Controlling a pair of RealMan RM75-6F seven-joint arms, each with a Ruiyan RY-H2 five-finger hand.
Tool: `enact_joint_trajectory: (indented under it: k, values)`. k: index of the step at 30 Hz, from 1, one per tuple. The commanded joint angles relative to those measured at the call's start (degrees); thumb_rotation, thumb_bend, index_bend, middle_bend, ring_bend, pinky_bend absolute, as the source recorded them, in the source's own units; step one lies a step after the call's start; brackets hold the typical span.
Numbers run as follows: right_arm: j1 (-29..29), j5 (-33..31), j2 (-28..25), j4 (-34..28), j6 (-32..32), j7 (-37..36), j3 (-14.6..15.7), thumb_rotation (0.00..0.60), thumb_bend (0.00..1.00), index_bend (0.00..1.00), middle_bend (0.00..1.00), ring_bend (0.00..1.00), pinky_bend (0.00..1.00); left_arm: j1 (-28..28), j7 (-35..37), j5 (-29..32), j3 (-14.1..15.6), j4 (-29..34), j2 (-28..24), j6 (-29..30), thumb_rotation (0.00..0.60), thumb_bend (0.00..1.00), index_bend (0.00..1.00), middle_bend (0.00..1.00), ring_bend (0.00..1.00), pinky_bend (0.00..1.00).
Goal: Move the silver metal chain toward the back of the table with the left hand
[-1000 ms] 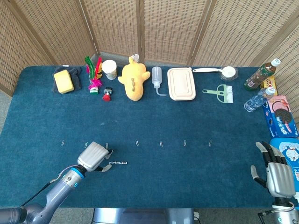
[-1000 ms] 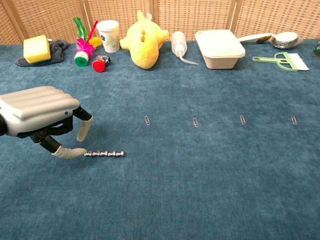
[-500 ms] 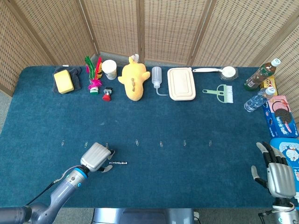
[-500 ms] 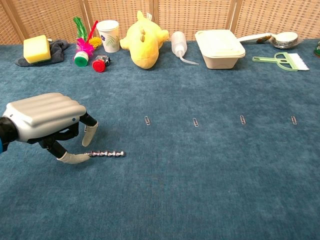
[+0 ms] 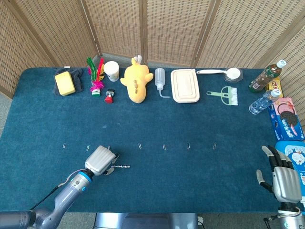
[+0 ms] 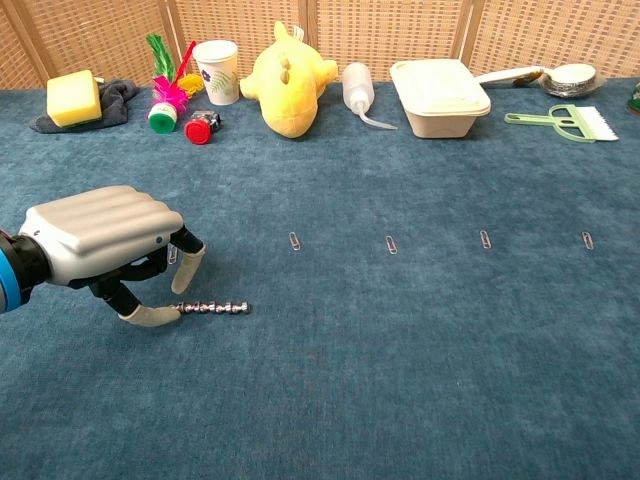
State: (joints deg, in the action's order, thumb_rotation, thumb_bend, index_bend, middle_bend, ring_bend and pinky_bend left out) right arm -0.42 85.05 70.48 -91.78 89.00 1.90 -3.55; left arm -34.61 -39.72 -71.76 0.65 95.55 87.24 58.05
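Over the last second the left hand [image 6: 105, 245] has crept rightward along the counter [image 6: 420, 380], and its lowest fingertip [image 6: 152, 317], which lay just short of the silver metal chain [image 6: 211, 307], now touches the chain's left end; the chain itself has not shifted, lying stretched out flat on the blue cloth near the front left, just in front of a row of paper clips [image 6: 294, 241]; the hand's fingers are curled down and narrowly parted with the chain's left end between them, so I judge the grasp only begun; the right hand [image 5: 284, 177] rests at the front right corner with fingers spread, holding nothing; the chain remains well apart from the yellow plush toy [image 5: 135, 81] and the other things at the back, so the whole carry lies ahead.
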Motion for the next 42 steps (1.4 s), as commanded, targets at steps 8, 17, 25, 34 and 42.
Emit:
enact_joint_trajectory:
  k: [8, 17, 25, 34, 42]
  values:
    - [-0.3, 0.0, -0.1, 0.2, 0.3, -0.4, 0.0, 0.6, 0.44, 0.13, 0.15, 0.15, 0.17, -0.4, -1.1, 1.3, 0.0, 0.1, 0.6, 0.0, 0.533, 0.46, 0.54, 0.94, 0.91, 0.85]
    - [-0.5, -0.2, 0.2, 0.6, 0.2, -0.7, 0.1, 0.6, 0.44, 0.13, 0.15, 0.15, 0.17, -0.9, -1.9, 3.2, -0.1, 0.4, 1.0, -0.4, 0.539, 0.46, 0.54, 0.94, 0.91, 0.85]
    - [-0.7, -0.2, 0.3, 0.9, 0.2, -1.0, 0.2, 0.6, 0.44, 0.13, 0.15, 0.15, 0.17, -1.2, -3.2, 5.1, 0.1, 0.7, 0.8, -0.6, 0.573, 0.46, 0.54, 0.94, 0.91, 0.85]
    - [-0.8, -0.3, 0.4, 1.1, 0.1, -1.4, 0.2, 0.6, 0.44, 0.13, 0.15, 0.15, 0.17, -1.8, -3.7, 7.0, 0.1, 1.3, 0.6, -0.9, 0.586, 0.56, 0.56, 0.94, 0.91, 0.85]
    - [-0.9, -0.2, 0.5, 1.2, 0.3, -1.7, 0.1, 0.6, 0.44, 0.13, 0.15, 0.15, 0.17, -2.2, -3.3, 7.5, 0.1, 1.7, 0.1, -0.7, 0.6, 0.59, 0.59, 0.94, 0.92, 0.85]
